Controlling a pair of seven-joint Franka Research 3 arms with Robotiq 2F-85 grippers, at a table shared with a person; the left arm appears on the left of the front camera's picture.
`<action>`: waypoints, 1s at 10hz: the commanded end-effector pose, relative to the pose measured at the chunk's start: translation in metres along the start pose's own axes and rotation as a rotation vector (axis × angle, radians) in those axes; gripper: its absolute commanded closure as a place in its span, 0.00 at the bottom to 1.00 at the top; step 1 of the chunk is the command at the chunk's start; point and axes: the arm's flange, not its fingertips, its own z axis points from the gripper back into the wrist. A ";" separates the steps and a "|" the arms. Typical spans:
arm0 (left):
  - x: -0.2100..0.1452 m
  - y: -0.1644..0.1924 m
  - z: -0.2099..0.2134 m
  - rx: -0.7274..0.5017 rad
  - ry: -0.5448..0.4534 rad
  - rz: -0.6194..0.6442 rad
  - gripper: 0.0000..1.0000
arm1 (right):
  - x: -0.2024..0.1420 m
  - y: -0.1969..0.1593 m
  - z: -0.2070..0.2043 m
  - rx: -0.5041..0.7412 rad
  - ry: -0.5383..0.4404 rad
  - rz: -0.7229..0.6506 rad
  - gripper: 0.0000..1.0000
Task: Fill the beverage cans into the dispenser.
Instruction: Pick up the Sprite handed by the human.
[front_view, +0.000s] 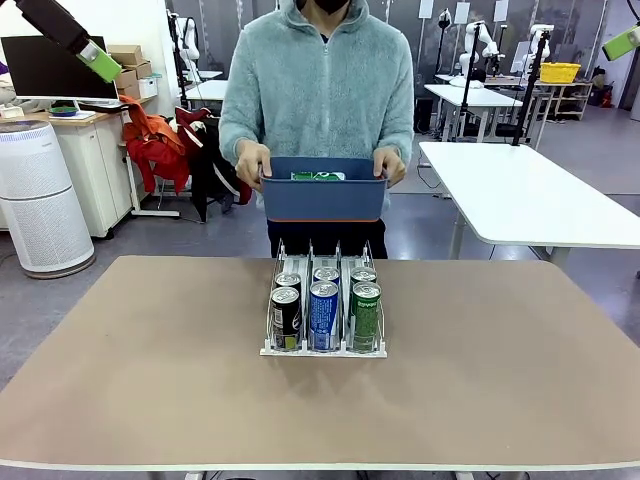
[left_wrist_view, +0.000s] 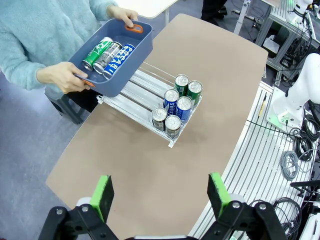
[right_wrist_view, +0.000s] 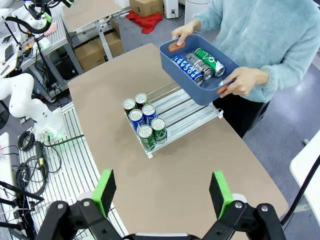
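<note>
The dispenser (front_view: 323, 352) stands mid-table with several beverage cans (front_view: 325, 312) upright at its near end, in black, blue and green; its far lanes (left_wrist_view: 136, 89) lie bare. At the far edge, a person's two hands hold a dark blue bin (front_view: 323, 198) just above the dispenser's back end (right_wrist_view: 189, 113). In the bin lie three cans: green (left_wrist_view: 96, 53), black (left_wrist_view: 107, 56) and blue-and-white (left_wrist_view: 119, 61). High above the near side of the table, my left gripper (left_wrist_view: 160, 192) and my right gripper (right_wrist_view: 162, 192) both stand open with nothing between their fingers.
The tan table (front_view: 140, 380) has bare surface on both sides of the dispenser. A white table (front_view: 530, 200) stands behind at the right. A white air purifier (front_view: 40, 200) and a cabinet stand on the floor at the left.
</note>
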 end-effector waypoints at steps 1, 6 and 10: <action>-0.001 0.000 0.000 0.004 0.009 -0.003 0.00 | 0.000 0.001 0.000 0.002 0.006 0.002 0.00; -0.001 0.000 0.000 0.004 0.009 -0.003 0.00 | 0.000 0.001 0.000 0.002 0.006 0.002 0.00; -0.001 0.000 0.000 0.004 0.009 -0.003 0.00 | 0.000 0.001 0.000 0.002 0.006 0.002 0.00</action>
